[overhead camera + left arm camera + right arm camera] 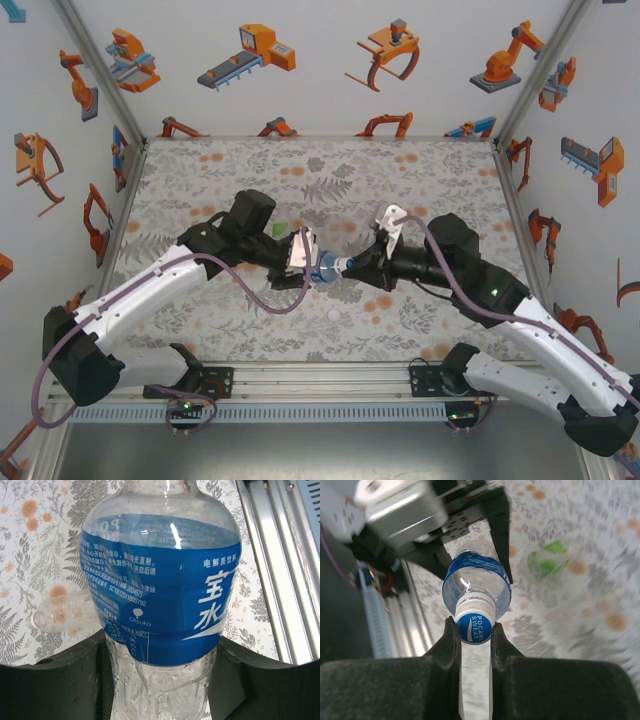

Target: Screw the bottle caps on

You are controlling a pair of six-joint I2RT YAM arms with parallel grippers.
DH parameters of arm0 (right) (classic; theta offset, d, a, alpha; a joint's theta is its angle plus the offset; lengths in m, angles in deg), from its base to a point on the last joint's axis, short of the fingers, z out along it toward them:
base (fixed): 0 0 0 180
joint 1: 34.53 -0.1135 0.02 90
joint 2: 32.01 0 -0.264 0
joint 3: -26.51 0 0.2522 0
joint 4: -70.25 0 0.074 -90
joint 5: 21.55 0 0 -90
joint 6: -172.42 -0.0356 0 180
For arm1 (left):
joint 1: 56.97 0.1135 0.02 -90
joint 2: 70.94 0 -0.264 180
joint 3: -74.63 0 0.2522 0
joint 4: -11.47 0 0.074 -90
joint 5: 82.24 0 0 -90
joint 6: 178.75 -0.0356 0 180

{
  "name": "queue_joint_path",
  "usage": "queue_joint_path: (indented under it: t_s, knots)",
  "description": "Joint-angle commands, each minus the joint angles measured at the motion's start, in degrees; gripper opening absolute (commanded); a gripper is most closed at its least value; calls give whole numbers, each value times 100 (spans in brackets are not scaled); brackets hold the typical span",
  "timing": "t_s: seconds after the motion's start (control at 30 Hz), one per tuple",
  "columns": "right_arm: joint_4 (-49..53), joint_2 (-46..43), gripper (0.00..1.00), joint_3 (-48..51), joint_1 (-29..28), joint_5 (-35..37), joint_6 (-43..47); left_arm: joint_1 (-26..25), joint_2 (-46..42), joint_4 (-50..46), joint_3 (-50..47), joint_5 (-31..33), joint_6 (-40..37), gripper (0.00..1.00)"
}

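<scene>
Blue-labelled bottle (pixel 160 590) tilts neck-up, body clamped in left jaws, neck pointing into right jaws pinching its cap (pixel 475 626).

Both arms reach inward, wrists nearly meeting; left gripper (pixel 303 262) clamps the blue-labelled bottle (pixel 160 590); right gripper (pixel 474 628) pinches its cap (pixel 474 621).

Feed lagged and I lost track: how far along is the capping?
Nothing looks finished yet. In hand: the left fingers hold the blue-label bottle while the right fingers are shut on its cap, seated on the neck; tightness unclear. Remaining: the green bottle and the clear bottle rest on the mat, and a loose cap lies nearer the arms' bases.
</scene>
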Motion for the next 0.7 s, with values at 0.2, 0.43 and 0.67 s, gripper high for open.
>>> queue_joint_path:
  t_s: [0.2,0.43,0.67]
  knots:
    - [545,354,0,-57,-36,1668,-5749,-43,-154,870,-21,-33,427,0]
    - [665,389,9,-46,-37,2025,-6830,-51,-135,1050,-43,-155,527,0]
    - [585,356,43,-246,-16,2234,-5861,-51,-119,893,-47,-378,313,0]
